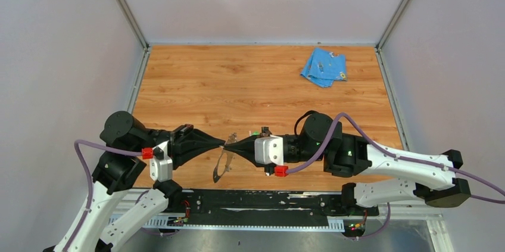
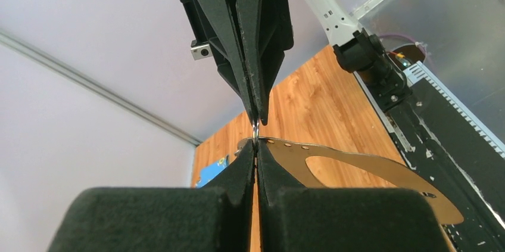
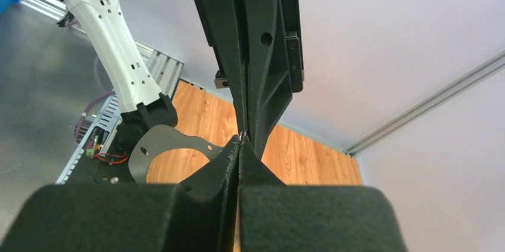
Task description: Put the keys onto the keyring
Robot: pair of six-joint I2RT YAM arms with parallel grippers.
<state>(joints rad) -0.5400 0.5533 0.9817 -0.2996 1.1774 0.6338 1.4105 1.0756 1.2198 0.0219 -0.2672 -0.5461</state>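
Observation:
The keyring (image 1: 221,167), a thin grey metal band with small holes, hangs off the table between both arms near the front edge. My left gripper (image 1: 221,143) and right gripper (image 1: 230,143) meet tip to tip at its top. In the left wrist view my left gripper (image 2: 256,151) is shut, with the band (image 2: 381,165) running out to the right of its tips. The right gripper (image 3: 240,143) is also shut, pinching the top, with the band (image 3: 156,143) to its left. A tiny green speck (image 1: 255,133) beside the right gripper may be a key. The blue key is hidden.
A light-blue cloth (image 1: 323,67) lies crumpled at the back right of the wooden table (image 1: 238,85). Metal frame rails (image 1: 138,79) and pale walls border the table on three sides. The black mounting rail (image 1: 256,204) runs along the front edge.

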